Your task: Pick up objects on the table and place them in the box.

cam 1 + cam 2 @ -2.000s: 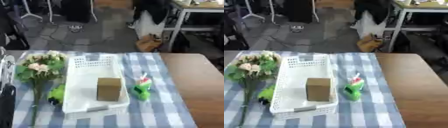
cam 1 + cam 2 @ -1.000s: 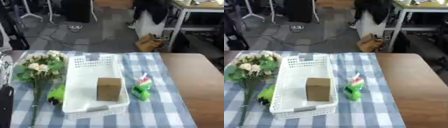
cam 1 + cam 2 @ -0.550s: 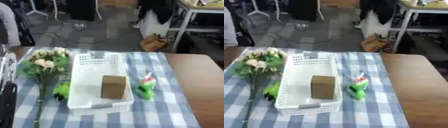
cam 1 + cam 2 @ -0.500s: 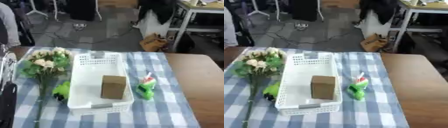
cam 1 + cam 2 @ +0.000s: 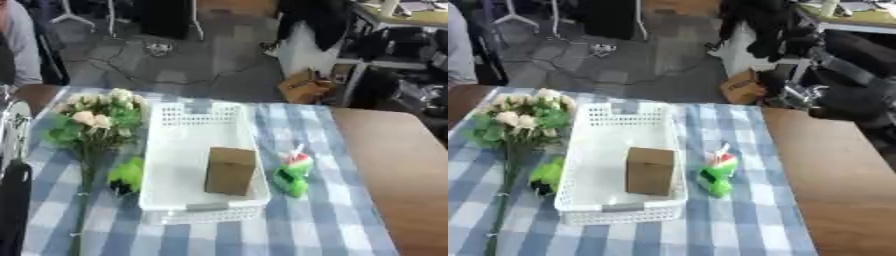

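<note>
A white plastic basket point(image 5: 588, 165) stands in the middle of the blue checked cloth, with a brown cardboard box point(image 5: 649, 170) upright inside it. Just right of the basket lies a small green toy with a red and white top point(image 5: 715, 175). A bunch of pale flowers point(image 5: 92, 122) lies left of the basket, its stem running toward me. Between stem and basket sits a green and black thing point(image 5: 127, 175). My left hand point(image 5: 13, 200) shows as a dark shape at the left edge. My right hand point(image 5: 837, 102) hangs dark over the table's far right, apart from everything.
Bare brown table point(image 5: 842, 180) lies right of the cloth. Beyond the far edge are a grey floor, cables, a cardboard box point(image 5: 741, 85) and desk legs. A person's sleeve point(image 5: 17, 45) shows at the upper left.
The camera has shifted, so the whole picture has moved a little. My right arm has come into the right eye view from the upper right. The objects lie where they were.
</note>
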`<state>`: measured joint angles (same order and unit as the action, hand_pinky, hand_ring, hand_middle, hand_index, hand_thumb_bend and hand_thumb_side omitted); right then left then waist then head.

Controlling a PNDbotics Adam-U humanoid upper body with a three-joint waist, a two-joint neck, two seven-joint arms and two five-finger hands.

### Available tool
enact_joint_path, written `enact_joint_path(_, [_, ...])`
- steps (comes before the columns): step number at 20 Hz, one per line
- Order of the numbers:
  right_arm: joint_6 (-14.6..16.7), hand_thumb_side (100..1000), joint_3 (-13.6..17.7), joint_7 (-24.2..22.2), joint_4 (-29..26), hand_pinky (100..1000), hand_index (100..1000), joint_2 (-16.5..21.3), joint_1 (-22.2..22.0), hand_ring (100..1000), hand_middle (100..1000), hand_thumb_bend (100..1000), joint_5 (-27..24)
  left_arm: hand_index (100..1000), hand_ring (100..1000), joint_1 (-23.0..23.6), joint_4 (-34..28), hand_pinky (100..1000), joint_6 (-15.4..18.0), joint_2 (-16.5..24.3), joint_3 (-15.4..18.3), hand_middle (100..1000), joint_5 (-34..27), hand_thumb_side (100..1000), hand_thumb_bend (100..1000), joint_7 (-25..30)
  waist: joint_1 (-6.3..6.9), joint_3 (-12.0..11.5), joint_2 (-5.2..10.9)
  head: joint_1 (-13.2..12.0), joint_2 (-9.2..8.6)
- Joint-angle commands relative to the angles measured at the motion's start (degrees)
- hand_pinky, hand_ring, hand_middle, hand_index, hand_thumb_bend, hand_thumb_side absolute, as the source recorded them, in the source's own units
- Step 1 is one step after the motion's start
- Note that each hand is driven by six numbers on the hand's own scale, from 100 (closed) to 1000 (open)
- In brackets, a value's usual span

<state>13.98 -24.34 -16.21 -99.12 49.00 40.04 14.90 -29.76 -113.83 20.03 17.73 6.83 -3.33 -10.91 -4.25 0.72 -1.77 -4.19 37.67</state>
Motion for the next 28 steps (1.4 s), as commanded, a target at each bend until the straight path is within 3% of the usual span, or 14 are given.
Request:
enact_joint_path(1, [-0.4, 1000, -3.6, -0.7, 3.3, 792, 894, 1.2, 2.2, 839, 835, 322, 1.3, 918, 895, -0.6, -0.8, 701, 0.0, 1.3, -0.4, 843, -0.4, 880, 100, 0.4, -0.82, -0.2, 1.62, 0.2, 0.24])
enact_joint_path(9, [-2.1, 1000, -10.7, -3.3, 14.0, 801, 905, -4.5, 5.1, 854, 843, 362, 3.0, 914, 896, -0.7, -0.8, 700, -0.2, 0.8, -1.0, 839, -1.0, 879, 100, 1.2, -0.9, -0.9, 1.61, 1.2, 0.47])
enact_joint_path(14, [-4.4, 1000, -10.0, -1.8, 17.4, 802, 915, -8.7, 4.3, 860, 847, 413, 4.2, 911, 895, -0.9, -0.8, 700, -0.3, 0.2, -1.3, 837, -1.4, 879, 100, 1.6, -0.7, -1.5, 1.62, 2.2, 0.66])
enact_joint_path(19, [-4.8, 1000, -8.8, 1.6, 18.0, 799, 903, -11.0, 1.7, 859, 841, 439, 8.9, 908, 895, -1.0, -0.8, 700, -0.4, -0.2, -1.5, 836, -1.8, 877, 100, 1.9, -0.51, -1.9, 1.57, 3.2, 0.58])
enact_joint_path(28, [-3.9, 991, -10.0, -1.1, 24.0, 797, 911, -13.4, 0.6, 858, 831, 446, 11.3, 904, 895, -1.1, -0.8, 700, -0.5, -0.3, -1.7, 832, -2.0, 874, 100, 2.2, -0.56, -2.2, 1.7, 4.4, 0.63])
